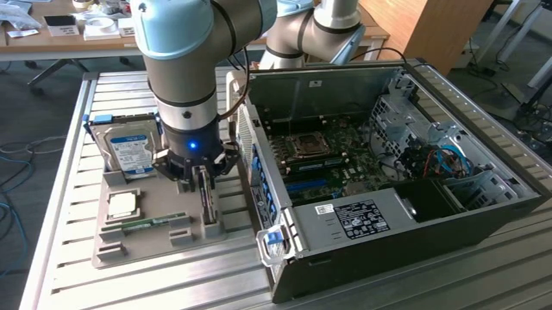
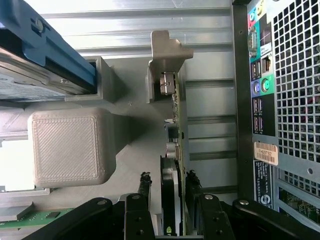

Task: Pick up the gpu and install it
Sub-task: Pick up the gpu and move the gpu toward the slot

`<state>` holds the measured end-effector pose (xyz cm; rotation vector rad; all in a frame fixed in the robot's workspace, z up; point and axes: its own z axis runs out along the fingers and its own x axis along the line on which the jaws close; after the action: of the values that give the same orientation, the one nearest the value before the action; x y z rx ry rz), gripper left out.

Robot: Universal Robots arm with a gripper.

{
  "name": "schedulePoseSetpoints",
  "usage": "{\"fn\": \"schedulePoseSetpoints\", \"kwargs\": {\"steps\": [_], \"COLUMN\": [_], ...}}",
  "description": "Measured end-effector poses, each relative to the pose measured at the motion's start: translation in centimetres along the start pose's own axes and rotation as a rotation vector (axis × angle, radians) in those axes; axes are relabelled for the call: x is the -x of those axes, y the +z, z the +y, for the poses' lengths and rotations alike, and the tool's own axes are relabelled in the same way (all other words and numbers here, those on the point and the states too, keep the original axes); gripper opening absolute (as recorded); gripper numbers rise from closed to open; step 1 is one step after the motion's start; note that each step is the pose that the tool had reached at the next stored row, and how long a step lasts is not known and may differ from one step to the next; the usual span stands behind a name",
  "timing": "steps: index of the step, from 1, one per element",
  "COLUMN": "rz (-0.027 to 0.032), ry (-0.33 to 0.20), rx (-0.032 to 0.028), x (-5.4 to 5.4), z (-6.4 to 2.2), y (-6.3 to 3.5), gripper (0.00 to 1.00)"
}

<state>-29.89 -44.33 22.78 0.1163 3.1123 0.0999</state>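
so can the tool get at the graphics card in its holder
Likely yes: the open tool hangs right over the graphics card, straddling its top edge, and nothing stands between them.

The gpu [image 1: 205,200] stands in the tray [image 1: 164,248] between hard drive [image 1: 131,152] and computer case [image 1: 388,219].

From the exterior view, the gripper [image 1: 200,177] and the wrist above it covered the top of the gpu [image 1: 209,208], so I saw just its lower stretch. On the wrist view, the hard drive [image 2: 35,65] and memory stick [image 2: 30,218] were cut off at the frame's edge. The case label [image 2: 265,153] was too small for me to read.
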Motion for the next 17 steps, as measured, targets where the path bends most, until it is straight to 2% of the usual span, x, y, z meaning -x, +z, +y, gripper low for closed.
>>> {"fn": "schedulePoseSetpoints", "kwargs": {"steps": [4, 5, 13, 14, 17], "rz": [-0.0001, 0.0, 0.0003, 0.0001, 0.0], "ry": [0.0, 0.0, 0.0, 0.0, 0.0], "rx": [0.0, 0.0, 0.0, -0.0001, -0.0001], "x": [0.0, 0.0, 0.0, 0.0, 0.0], "z": [0.0, 0.0, 0.0, 0.0, 0.0], "y": [0.0, 0.0, -0.01, 0.0, 0.0], "gripper": [0.4, 0.33, 0.32, 0.27, 0.27]}}
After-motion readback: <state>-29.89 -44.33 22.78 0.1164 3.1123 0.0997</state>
